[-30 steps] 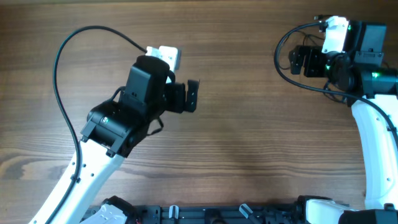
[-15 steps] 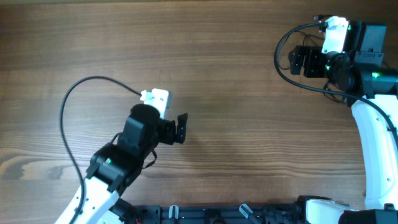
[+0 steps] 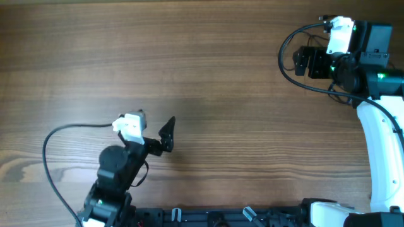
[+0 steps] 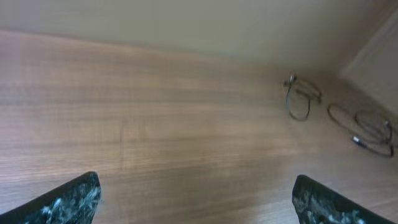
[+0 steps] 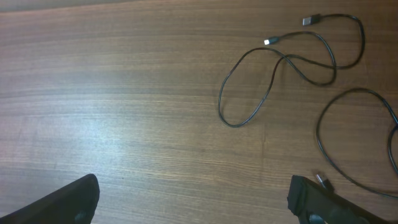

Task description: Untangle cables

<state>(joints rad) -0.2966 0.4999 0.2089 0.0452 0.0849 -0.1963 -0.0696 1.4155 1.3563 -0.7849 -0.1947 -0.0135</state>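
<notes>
Two thin black cables lie apart on the wooden table. In the right wrist view one cable [image 5: 280, 68] forms a loose loop with small plug ends at the top. A second cable [image 5: 336, 149] curves along the right edge. The left wrist view shows them far off, as a small loop [image 4: 300, 102] and a second cable [image 4: 367, 127]. I cannot see them in the overhead view. My left gripper [image 3: 167, 133] is open and empty, well above bare wood [image 4: 196, 186]. My right gripper [image 3: 303, 61] is open and empty [image 5: 194, 182], with the cables beyond its right finger.
The wooden table [image 3: 221, 75] fills the overhead view. A thick black arm cable [image 3: 57, 145] loops at the left arm, and another [image 3: 287, 60] at the right arm. A light wall meets the table's far edge [image 4: 186, 31] in the left wrist view.
My left arm has drawn back toward the front left of the table, its gripper still open. The right arm has not moved.
</notes>
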